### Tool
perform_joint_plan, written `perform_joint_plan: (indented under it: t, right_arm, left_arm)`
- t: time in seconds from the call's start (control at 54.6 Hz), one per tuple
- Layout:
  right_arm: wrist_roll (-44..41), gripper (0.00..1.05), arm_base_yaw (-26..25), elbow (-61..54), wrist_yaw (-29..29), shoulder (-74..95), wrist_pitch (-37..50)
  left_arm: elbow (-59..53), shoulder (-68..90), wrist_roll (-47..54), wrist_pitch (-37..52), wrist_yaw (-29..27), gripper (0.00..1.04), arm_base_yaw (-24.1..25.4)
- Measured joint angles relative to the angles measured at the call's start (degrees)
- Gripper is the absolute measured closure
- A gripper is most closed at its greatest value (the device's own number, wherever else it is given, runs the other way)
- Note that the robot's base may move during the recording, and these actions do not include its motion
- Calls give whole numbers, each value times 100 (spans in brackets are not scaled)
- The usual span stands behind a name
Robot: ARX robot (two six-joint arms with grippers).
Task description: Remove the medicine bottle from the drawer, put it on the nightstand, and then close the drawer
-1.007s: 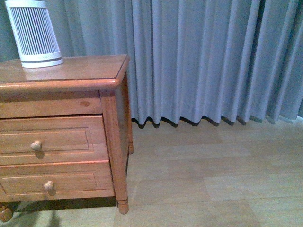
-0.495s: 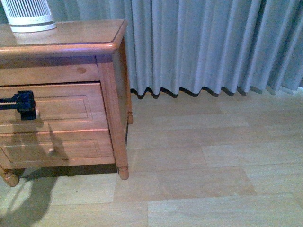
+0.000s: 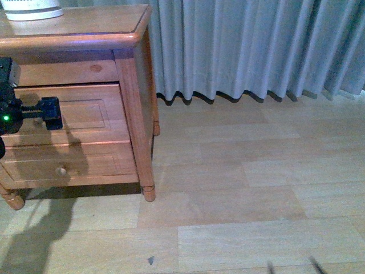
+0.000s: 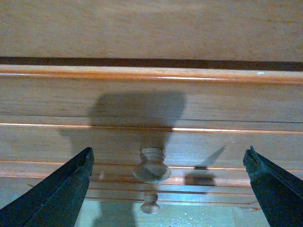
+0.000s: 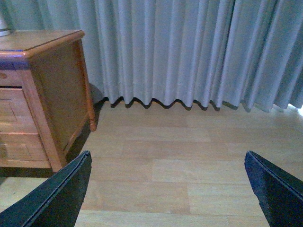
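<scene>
Orange-brn nightstand (image 3: 132,114), top drawer (image 3: 85,117) shut

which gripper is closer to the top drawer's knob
Left. The left gripper sits open right in front of the knob, a finger either side; the right gripper is off beside the nightstand, over floor.

The front view's left edge cuts off the nightstand (image 3: 85,40), and its top edge cuts off the white appliance (image 3: 31,8). There the left end effector (image 3: 52,113) hides the knob (image 4: 152,166) of the drawer (image 3: 91,114). In the right wrist view, the picture's lower edge cuts off all but two finger ends of the right end effector (image 5: 167,156).
</scene>
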Motion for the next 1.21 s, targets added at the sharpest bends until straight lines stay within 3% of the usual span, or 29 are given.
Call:
perform_joint_plan:
  t: [0.293, 0.44, 0.842, 1.026, 1.209]
  right_arm:
    - [0, 7, 0, 0, 0, 0, 0]
    - [0, 7, 0, 0, 0, 0, 0]
    - [0, 7, 0, 0, 2, 0, 0]
    - [0, 7, 0, 0, 2, 0, 0]
    - [0, 7, 0, 0, 0, 0, 0]
  left_arm:
    - [247, 238, -94, -57, -92, 7, -61]
    - [444, 400, -133, -186, -133, 16, -61]
    - [619, 662, -269, -164, -299, 77, 50]
    - [286, 570, -304, 205, -295, 80, 72]
    - [-855, 74, -289, 837, -199, 80, 149]
